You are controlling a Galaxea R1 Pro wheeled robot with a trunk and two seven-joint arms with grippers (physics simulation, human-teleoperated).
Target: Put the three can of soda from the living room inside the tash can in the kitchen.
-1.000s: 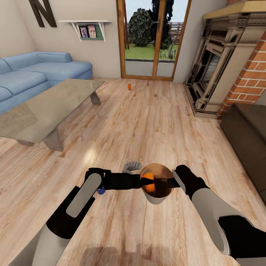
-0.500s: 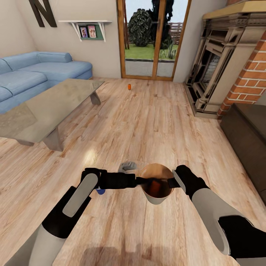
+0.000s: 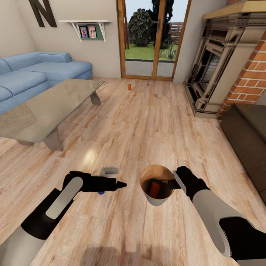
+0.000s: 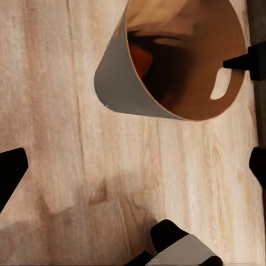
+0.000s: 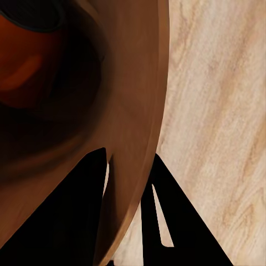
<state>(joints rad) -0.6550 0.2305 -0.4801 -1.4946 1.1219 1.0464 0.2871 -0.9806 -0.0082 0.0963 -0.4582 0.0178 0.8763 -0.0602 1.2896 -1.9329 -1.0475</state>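
While the right end effector (image 3: pixel 173 183) pinches the rim of the pale grey, orange-lined bin (image 3: pixel 156 199) holding an orange can (image 3: pixel 154 188), lower centre; the left end effector (image 3: pixel 121 183) hangs empty, its opening unclear.

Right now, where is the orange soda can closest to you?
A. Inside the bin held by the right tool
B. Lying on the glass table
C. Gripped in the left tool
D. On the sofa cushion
A: the orange can sits inside the bin, whose rim the right tool pinches, one finger inside the wall and one outside, as the right wrist view shows, while the left tool hangs empty beside it.
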